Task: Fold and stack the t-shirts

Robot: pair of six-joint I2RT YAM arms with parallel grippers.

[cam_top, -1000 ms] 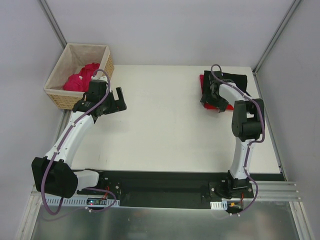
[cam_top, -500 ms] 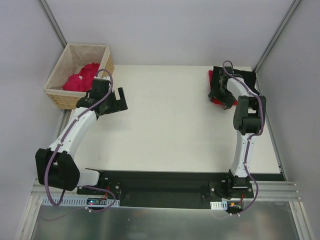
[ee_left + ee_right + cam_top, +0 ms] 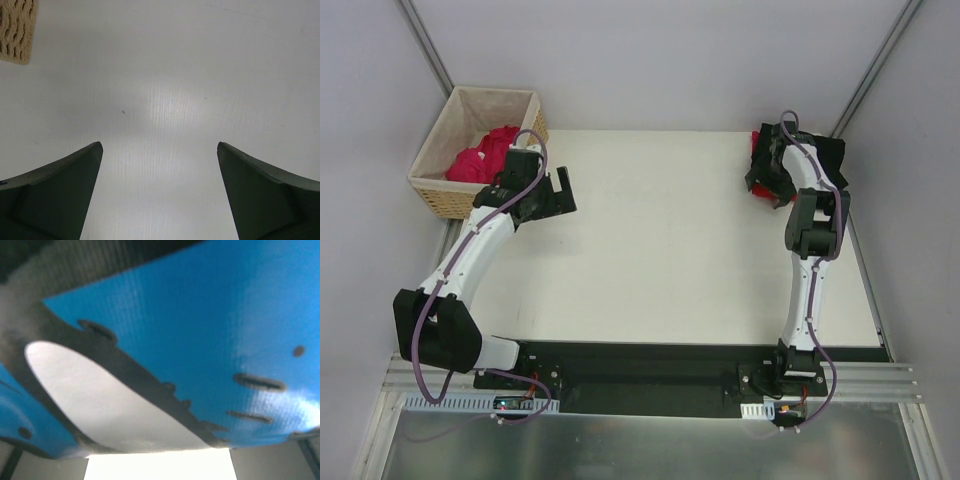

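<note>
Left gripper (image 3: 552,195) hangs wide open over the white table (image 3: 660,260), beside the far-left woven wicker basket (image 3: 435,190) holding the crumpled magenta-pink t-shirt (image 3: 485,155), probably next to fetch. Right gripper (image 3: 772,170), jaws spread, sits on the folded black t-shirt with a blue print and the red t-shirt (image 3: 825,160) stacked far right.

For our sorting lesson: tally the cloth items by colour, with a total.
Magenta-pink crumpled cloth, in woven wicker basket: 1
Black folded cloth: 1
Red folded cloth: 1
Total: 3
</note>
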